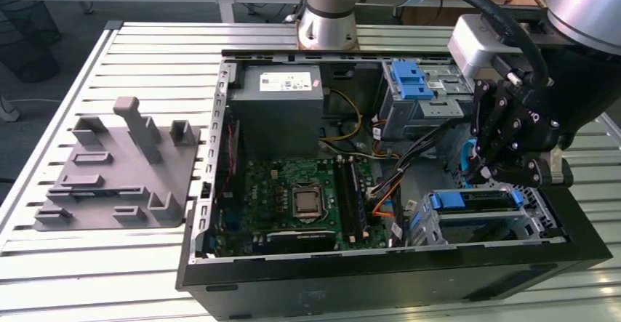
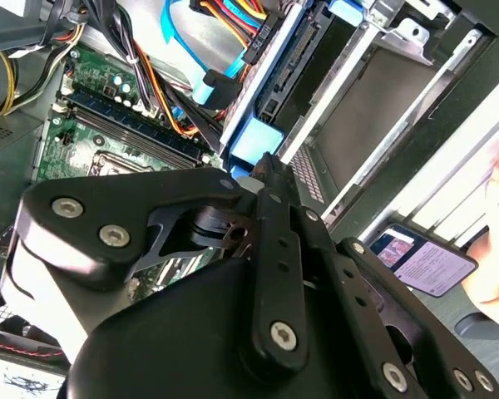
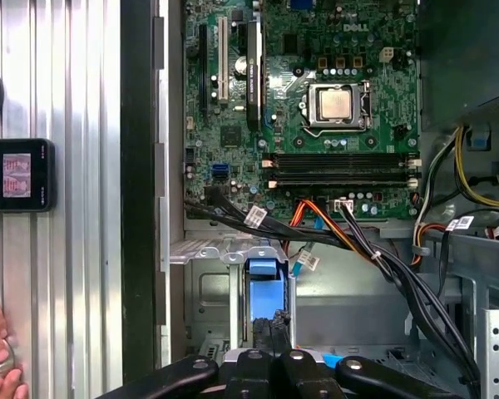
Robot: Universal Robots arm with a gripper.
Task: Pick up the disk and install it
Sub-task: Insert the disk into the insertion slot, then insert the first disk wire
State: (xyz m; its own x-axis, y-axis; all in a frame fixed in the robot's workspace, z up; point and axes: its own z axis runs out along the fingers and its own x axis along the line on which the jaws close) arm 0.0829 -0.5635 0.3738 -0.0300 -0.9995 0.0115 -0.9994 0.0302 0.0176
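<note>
Claw (image 1: 514, 163) over the drive bay
Fingers together, apparently empty; disk (image 1: 475, 200) sits just beneath. Loose cables (image 3: 362, 241) alongside could snag.

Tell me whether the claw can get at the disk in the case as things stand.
Probably yes: the claw hangs close over the disk in its bay, with the case side open; the cables run beside it, not between them.

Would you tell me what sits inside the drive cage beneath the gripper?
In the exterior view, the cage holds the disk, blue rails showing. The gripper hangs above; lower bays are shadowed.
</note>
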